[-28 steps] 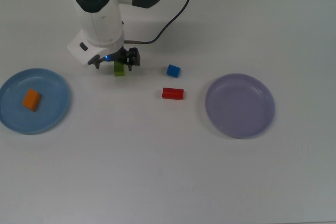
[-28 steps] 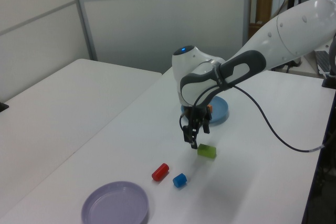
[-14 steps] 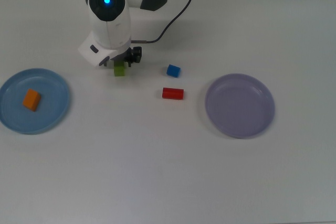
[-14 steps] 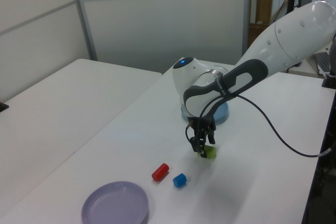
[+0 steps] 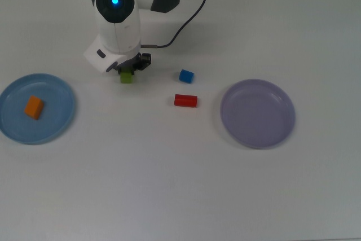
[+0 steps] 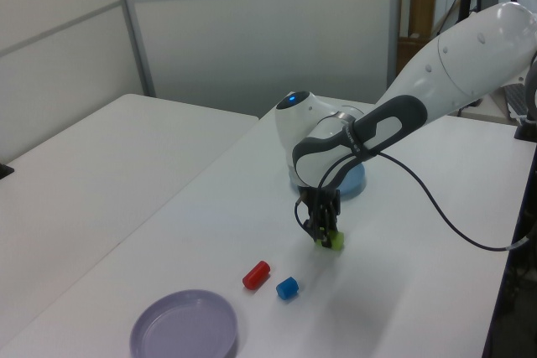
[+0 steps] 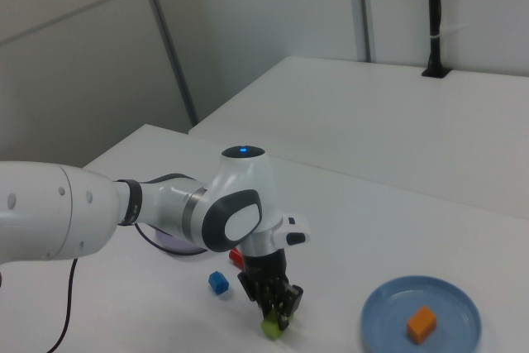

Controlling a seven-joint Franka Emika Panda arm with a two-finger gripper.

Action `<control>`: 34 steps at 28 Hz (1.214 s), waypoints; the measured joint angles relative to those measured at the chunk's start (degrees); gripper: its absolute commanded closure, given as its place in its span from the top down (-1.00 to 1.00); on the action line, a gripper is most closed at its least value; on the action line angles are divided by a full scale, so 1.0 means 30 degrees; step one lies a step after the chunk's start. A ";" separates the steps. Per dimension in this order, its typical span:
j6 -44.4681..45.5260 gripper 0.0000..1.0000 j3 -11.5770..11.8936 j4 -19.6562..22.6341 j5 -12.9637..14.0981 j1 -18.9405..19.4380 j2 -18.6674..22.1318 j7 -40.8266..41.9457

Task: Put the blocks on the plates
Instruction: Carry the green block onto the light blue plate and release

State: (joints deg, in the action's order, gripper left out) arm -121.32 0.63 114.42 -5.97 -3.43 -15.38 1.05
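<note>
Arm over the green block (image 5: 126, 77) on the white table (image 5: 169, 184).
We saw the jaws of the gripper (image 6: 322, 235) clamped on the green block at table level. In the top view, the orange block (image 5: 34, 107) lay on the blue plate (image 5: 62, 118) at left; the blue cube (image 5: 186, 75) and red block (image 5: 185, 100) sat between the plates, and the lavender plate (image 5: 258, 113) was at right.
</note>
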 measured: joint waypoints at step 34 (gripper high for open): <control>-0.4456 0.45 0.0837 -0.5666 -0.0002 -0.3540 -0.3422 -0.0029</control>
State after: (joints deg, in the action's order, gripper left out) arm -134.69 3.14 97.42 -5.97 -14.05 -25.64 0.96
